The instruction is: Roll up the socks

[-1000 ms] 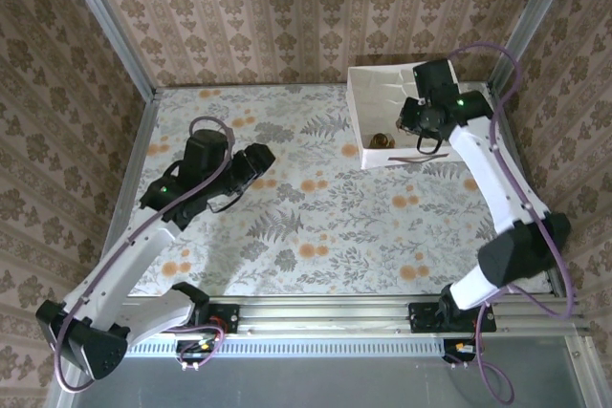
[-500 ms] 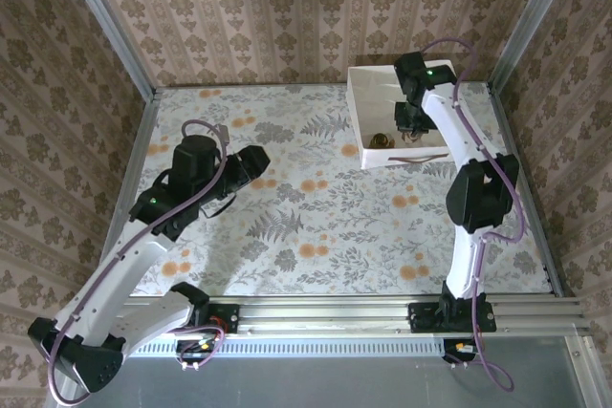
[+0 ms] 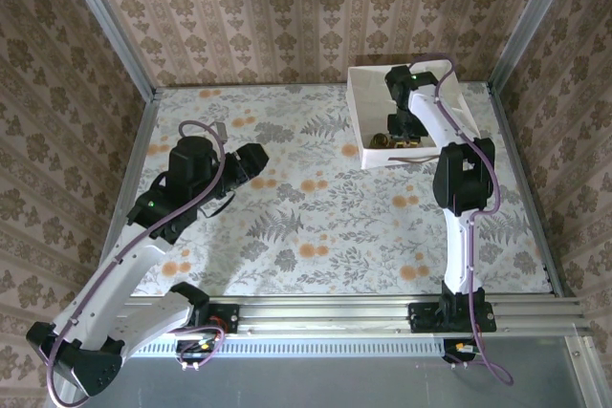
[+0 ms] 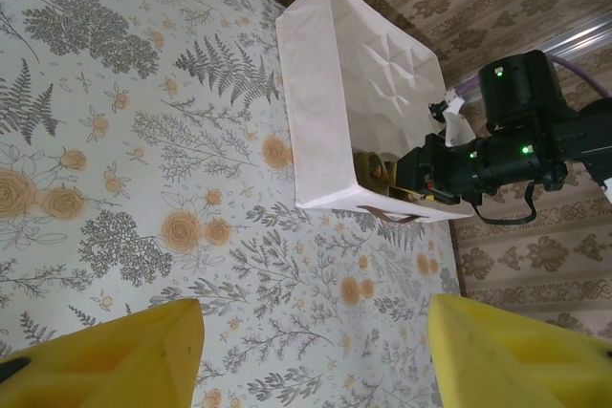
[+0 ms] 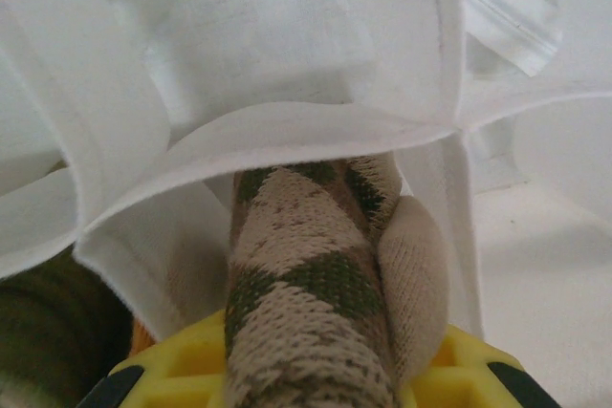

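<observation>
cream-and-brown knit: argyle sock (image 5: 316, 284), bundled up and clamped between the yellow pads of the right tool (image 5: 306, 375).
location of sock: pushed under a white fabric divider (image 5: 287, 136) inside the white box (image 3: 368, 112) at the far right of the bench (image 3: 316, 226).
second item: a dark olive sock (image 5: 43, 332) is seen just left of the divider; whether it is rolled cannot be told.
right tool state: closed on the argyle sock, not yet released.
left tool (image 4: 316, 355): held open and empty above the bench, well apart from the box.
change noted: over the last second the right arm has been swung inward from the right edge, and its tool brought down into the box; the left arm has barely been shifted.
meaning for task: rolling is judged done for this sock and stowing is in hand; release and withdrawal are judged to remain.
</observation>
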